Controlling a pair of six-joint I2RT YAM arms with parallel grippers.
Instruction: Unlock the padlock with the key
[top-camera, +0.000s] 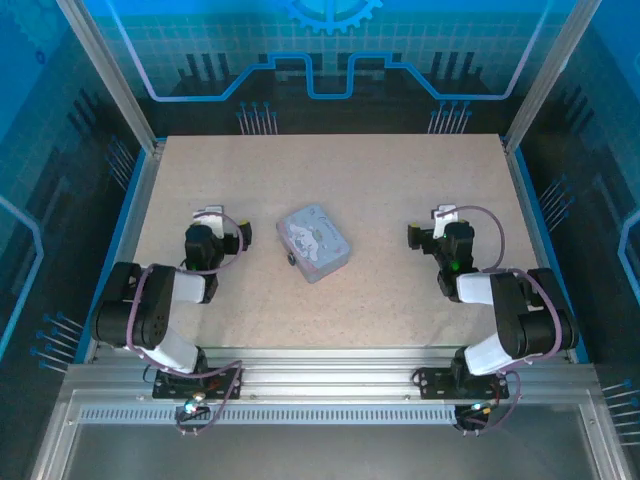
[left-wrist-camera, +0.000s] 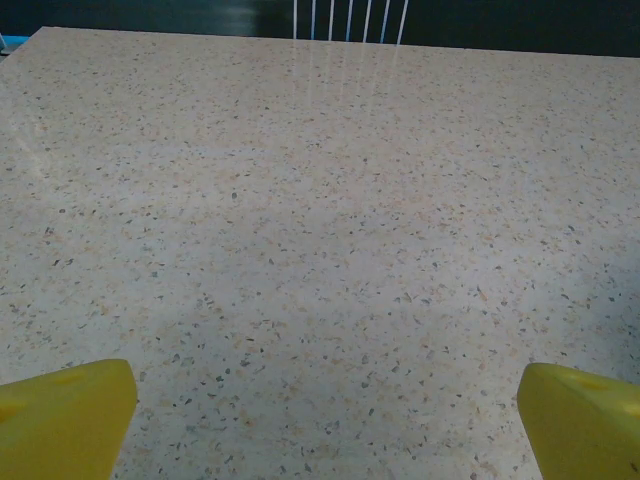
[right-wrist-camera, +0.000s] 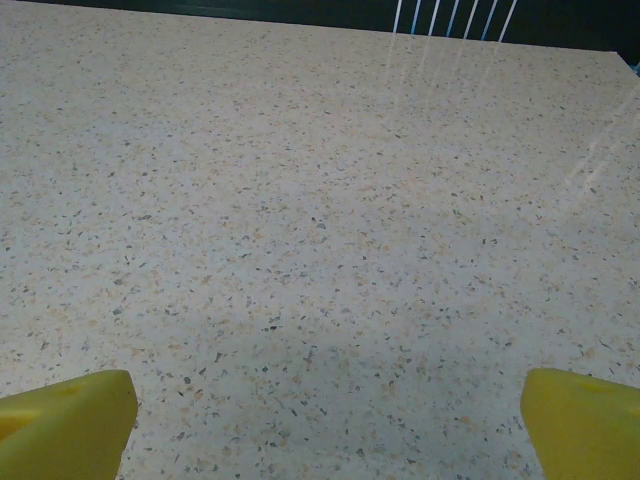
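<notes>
Two end effectors are hanging released over the desk (top-camera: 400, 300), yellow fingers (left-wrist-camera: 65, 415) spread wide and gripping nothing: the left end effector (top-camera: 210, 214) and the right end effector (top-camera: 445, 214). Between them a pale blue tin (top-camera: 315, 243) is lying. The padlock (top-camera: 291, 258), a tiny dark lump, is sitting at the tin's edge and seemingly touching it, to the right of the left end effector and well to the left of the right one. Where the key is lying cannot be told.

Judging by this, the first reach is yet to begin. Doing it well is probably calling for the left end effector swinging right and descending slowly, straddling the lump without nudging the tin, leaving the right one free for the key. With the lock so small and so close to the tin, a hasty closing is risking a pinch on the tin's rim instead.
</notes>
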